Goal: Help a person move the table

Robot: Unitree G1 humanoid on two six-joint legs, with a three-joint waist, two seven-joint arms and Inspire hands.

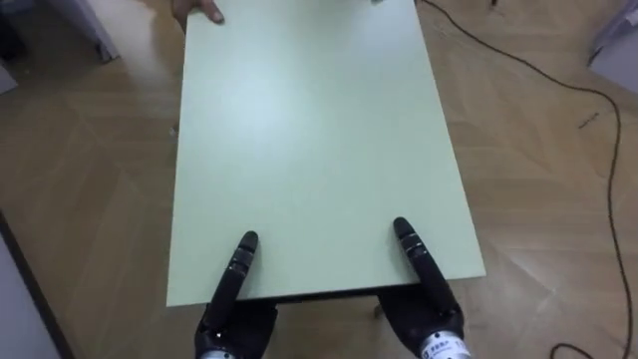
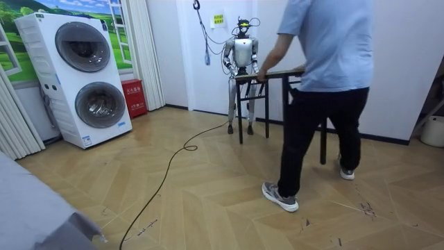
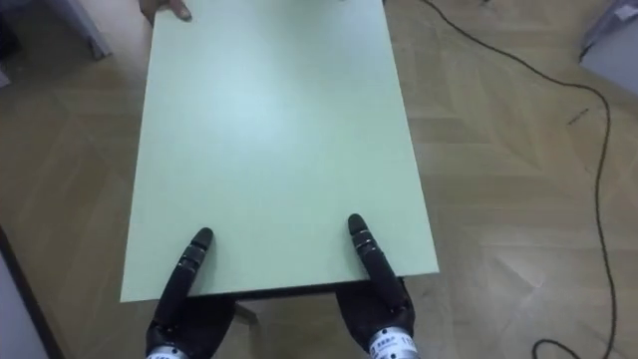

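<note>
The left hand [image 1: 233, 317] and the right hand [image 1: 431, 311] sit at the near short edge of the pale green table [image 1: 309, 130]. A straight digit from each lies flat on top. The rest of the fingers are hidden under the edge, so I cannot tell whether they are clamped.

If the hold is only that shallow, the edge could slide out of the hands when the load shifts. The two hands also sit towards the middle of the edge, so a sideways pull from the far end might twist the table. At that far end the person's hand [image 1: 196, 10] grips one corner. A mismatch in pace between the person [image 2: 325, 83] and the robot could drag the table away or push it into the robot's body. The wall stands close behind the robot, leaving little room to step back.

By count, there is one table, two robot hands, one person, and two stacked washing machines [image 2: 82, 76] off to the side.
</note>
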